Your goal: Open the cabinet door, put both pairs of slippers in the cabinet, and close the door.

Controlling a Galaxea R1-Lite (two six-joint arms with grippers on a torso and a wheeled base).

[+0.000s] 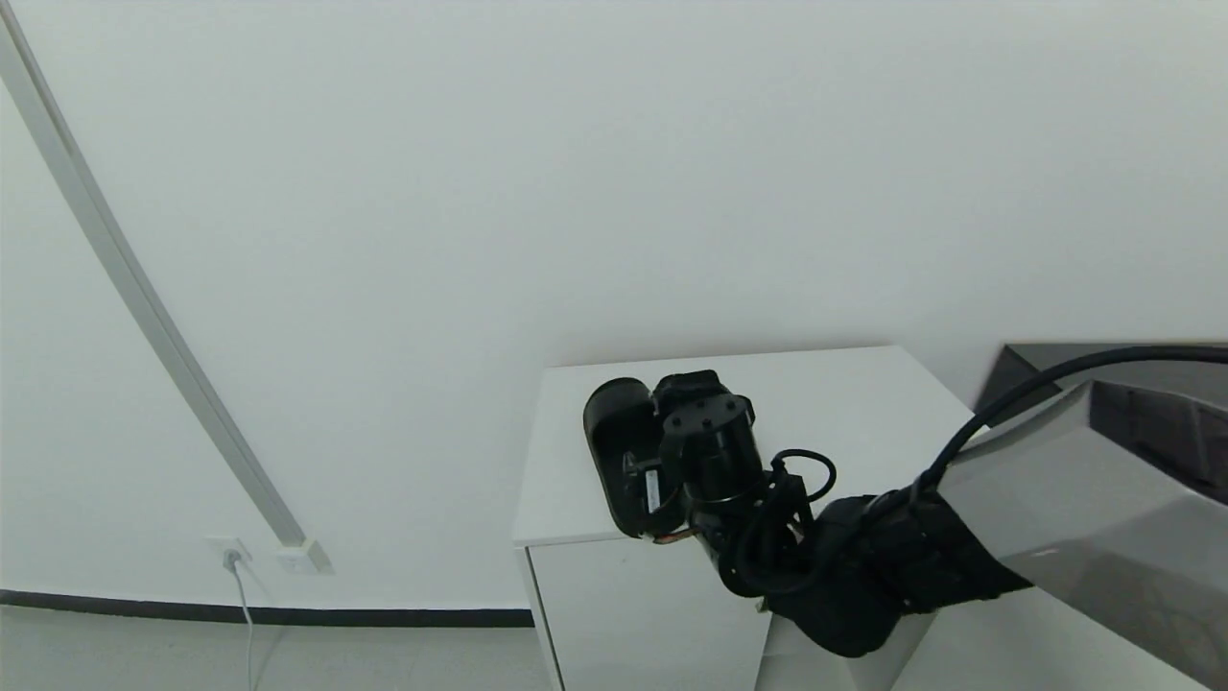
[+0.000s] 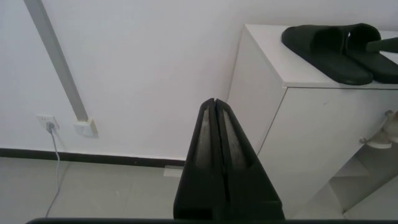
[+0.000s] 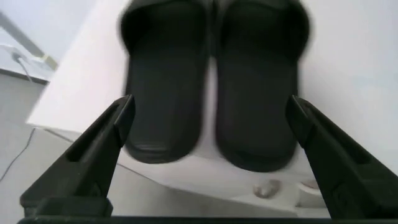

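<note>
Your right pincer point(image 3: 210, 102) hangs open around the black rubber slippers point(image 3: 165, 93) atop the white cabinet point(image 1: 863, 403), your left pincer point(image 2: 214, 106) is closed on nothing, and stowing looks not yet begun.

The head camera looks forward and a little down from well back, taking in the wall point(image 1: 614, 173) and the cabinet point(image 1: 863, 403) top low in the middle, with the slippers point(image 1: 619, 451) near its front left corner. The left wrist camera sits lower, off the cabinet's point(image 2: 267, 118) left side. It faces the wall past the left gripper point(image 2: 214, 102), whose fingers are pressed together, and sees the slippers point(image 2: 329, 46) on the top at a shallow angle. The right wrist camera hangs close above the slippers point(image 3: 165, 87), looking down at them between the right gripper's point(image 3: 210, 102) spread fingers. All three views share the cabinet top and slippers. The head and left wrist views also share the socket point(image 1: 230, 554) point(image 2: 46, 122).
</note>
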